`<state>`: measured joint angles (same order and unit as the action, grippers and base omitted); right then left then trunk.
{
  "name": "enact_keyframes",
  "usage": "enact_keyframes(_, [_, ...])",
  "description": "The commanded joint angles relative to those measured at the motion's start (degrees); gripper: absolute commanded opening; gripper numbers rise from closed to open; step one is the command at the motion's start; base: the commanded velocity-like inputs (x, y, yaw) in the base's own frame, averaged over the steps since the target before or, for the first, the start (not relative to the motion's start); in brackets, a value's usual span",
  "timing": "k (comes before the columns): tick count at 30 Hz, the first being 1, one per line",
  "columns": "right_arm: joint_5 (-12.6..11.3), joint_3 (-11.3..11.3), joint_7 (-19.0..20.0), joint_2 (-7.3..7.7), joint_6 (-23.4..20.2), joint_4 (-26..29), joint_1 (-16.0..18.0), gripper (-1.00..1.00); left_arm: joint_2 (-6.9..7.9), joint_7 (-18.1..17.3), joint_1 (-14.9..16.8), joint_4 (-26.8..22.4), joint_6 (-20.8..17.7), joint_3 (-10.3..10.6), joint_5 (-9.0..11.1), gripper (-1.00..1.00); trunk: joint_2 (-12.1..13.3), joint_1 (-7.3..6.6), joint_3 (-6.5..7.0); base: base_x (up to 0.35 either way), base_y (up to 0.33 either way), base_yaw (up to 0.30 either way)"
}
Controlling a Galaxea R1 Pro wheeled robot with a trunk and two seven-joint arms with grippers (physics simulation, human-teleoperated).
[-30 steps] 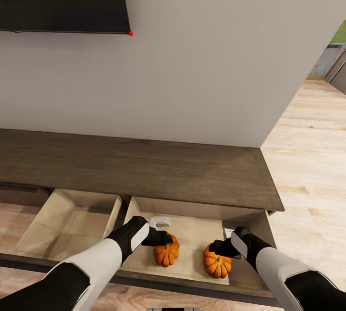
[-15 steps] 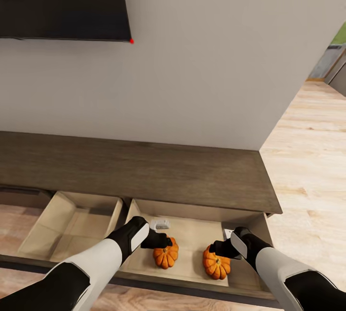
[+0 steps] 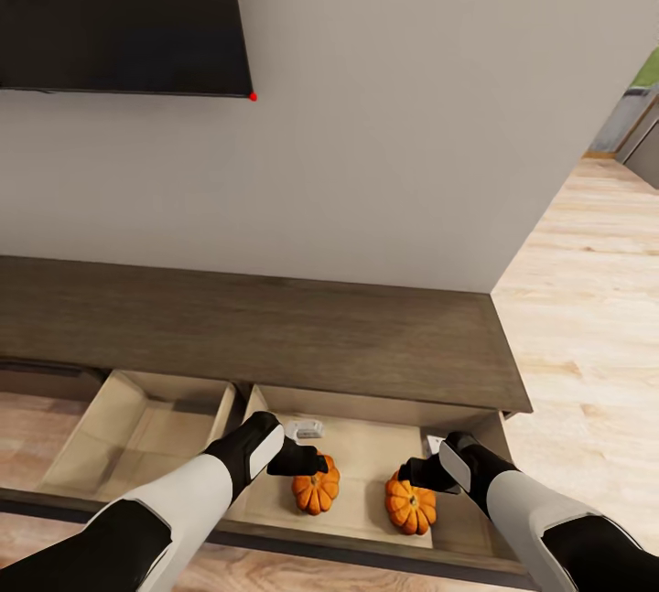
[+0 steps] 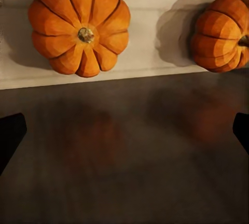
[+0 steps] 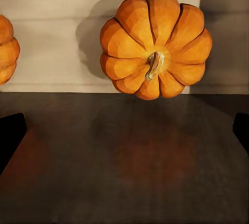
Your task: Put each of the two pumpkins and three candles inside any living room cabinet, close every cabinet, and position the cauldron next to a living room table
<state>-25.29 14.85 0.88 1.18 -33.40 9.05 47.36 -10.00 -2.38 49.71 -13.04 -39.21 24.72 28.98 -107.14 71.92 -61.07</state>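
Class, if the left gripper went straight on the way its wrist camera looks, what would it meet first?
Probably the dark-brown wooden drawer front under the open left gripper; the ribbed orange pumpkin lies beyond its edge. Depth is unclear.

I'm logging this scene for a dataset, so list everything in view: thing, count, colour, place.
Ribbed round pumpkins: 2, orange, on the pale floor of the open right drawer, left one, right one, apart from each other.
Small flat objects: 2, white-grey, at the back of that drawer; too small to identify.
Long low wooden TV cabinet: 1, dark brown, against the wall, two drawers pulled out.
Left drawer: 1, pale wood inside, nothing visible in it.
Wall-mounted flat screen: 1, black, above the cabinet.
Plank floor: light wood, right of the cabinet.
Left gripper: 1, black, open, above the left pumpkin.
Right gripper: 1, black, open, above the right pumpkin.
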Motion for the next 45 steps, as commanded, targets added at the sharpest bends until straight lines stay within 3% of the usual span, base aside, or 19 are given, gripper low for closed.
enact_keyframes(1, [-0.28, 0.5, 0.09, 0.05, -0.26, 0.09, 0.01, 1.0, 0.0, -0.25, 0.03, 0.0, -0.17, 0.07, -0.33, 1.0, 0.4, -0.23, 0.18, 0.0, 0.0, 0.0])
enact_keyframes(23, [-0.27, 0.63, 0.0, -0.74, -0.35, 0.09, 0.01, 1.0, 0.0, -0.21, 0.03, -0.02, -0.17, 0.07, -0.33, 1.0, 9.22, -5.06, 4.98, 0.0, 0.0, 0.0])
enact_keyframes(35, [-0.28, 3.38, 0.0, -0.74, -0.35, 0.09, 0.01, 1.0, 0.0, -0.29, 0.03, -0.43, -0.52, 0.07, -0.3, 1.0, 14.04, -7.7, 8.22, 0.0, 0.0, 0.0])
enact_keyframes(45, [-0.28, 3.67, -0.07, -0.73, -0.35, 0.09, 0.01, 1.0, 0.0, -0.18, 0.03, -0.57, -3.4, 0.07, -0.24, 1.0, 14.04, -7.7, 9.14, 0.0, 0.0, 0.0])
